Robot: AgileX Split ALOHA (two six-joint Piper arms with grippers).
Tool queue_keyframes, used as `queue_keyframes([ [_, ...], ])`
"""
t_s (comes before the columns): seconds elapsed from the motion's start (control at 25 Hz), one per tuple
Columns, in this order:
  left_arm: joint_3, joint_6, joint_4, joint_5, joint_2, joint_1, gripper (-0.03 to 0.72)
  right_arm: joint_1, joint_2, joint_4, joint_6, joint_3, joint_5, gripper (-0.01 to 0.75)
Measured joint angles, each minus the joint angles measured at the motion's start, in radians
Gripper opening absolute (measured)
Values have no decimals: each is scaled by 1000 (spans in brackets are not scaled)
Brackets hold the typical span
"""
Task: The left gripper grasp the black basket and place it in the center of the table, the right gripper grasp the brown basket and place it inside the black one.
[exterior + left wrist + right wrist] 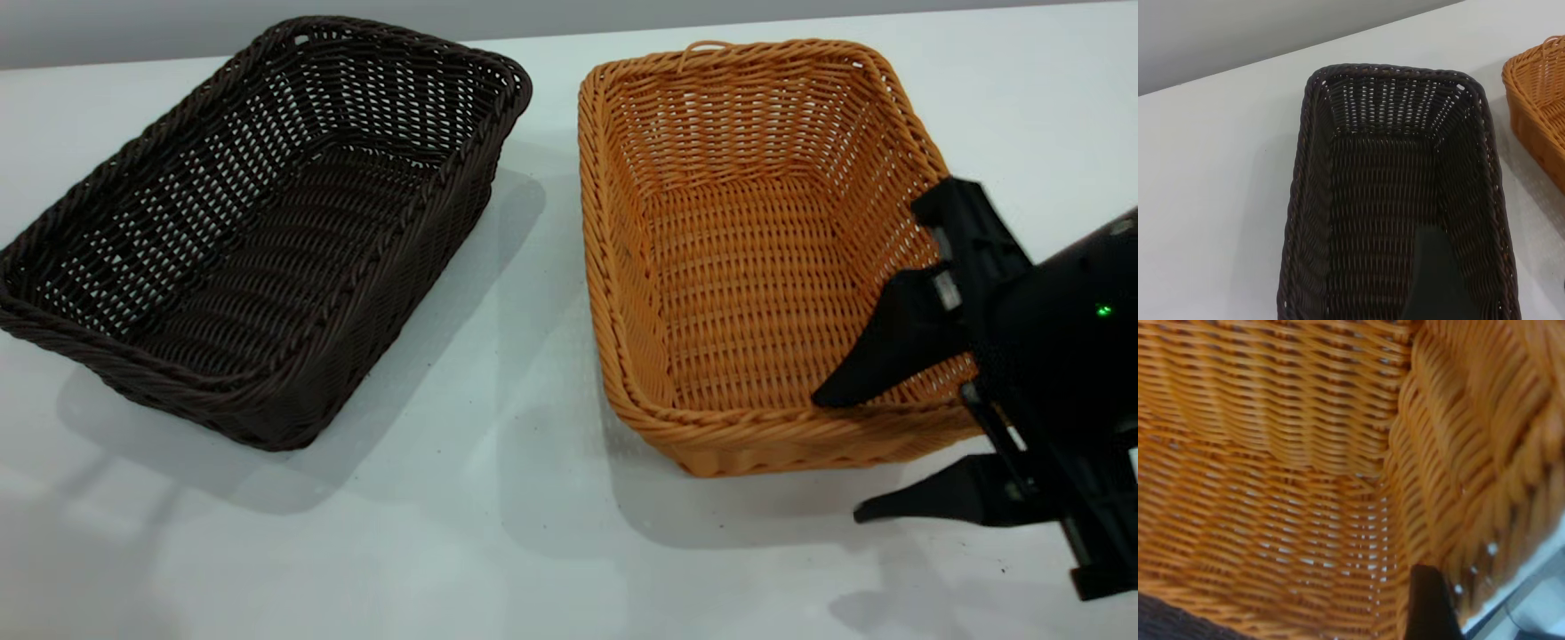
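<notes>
The black basket (258, 231) stands at the left of the table (498, 533), and the brown basket (756, 258) stands beside it at the right, a gap between them. My right gripper (837, 458) is open at the brown basket's near right corner. One finger is inside the wall and the other is outside over the table. In the right wrist view one dark finger (1426, 607) shows against the brown weave (1271, 487). My left gripper (1498, 273) is outside the exterior view. One of its fingers (1431, 280) shows over the inside of the black basket (1391, 167), near its long wall.
A grey wall runs along the table's far edge (569, 36). A corner of the brown basket (1538, 100) shows in the left wrist view. Bare table lies in front of both baskets.
</notes>
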Motion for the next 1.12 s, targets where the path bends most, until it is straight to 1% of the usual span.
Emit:
queue_keyframes([
  [0.2, 0, -1, -1, 5, 0, 0, 396, 0, 64, 0, -87, -64, 1, 421],
  [0.48, 0, -1, -1, 10, 0, 0, 396, 0, 183, 0, -90, -138, 15, 421],
  [0.72, 0, -1, -1, 28, 0, 0, 396, 0, 207, -1, -89, -145, 4, 415],
  [0.88, 0, -1, -1, 28, 0, 0, 396, 0, 207, -1, -85, -145, -16, 363],
  [1.12, 0, -1, -1, 28, 0, 0, 396, -1, 207, 3, -83, -145, -15, 225],
])
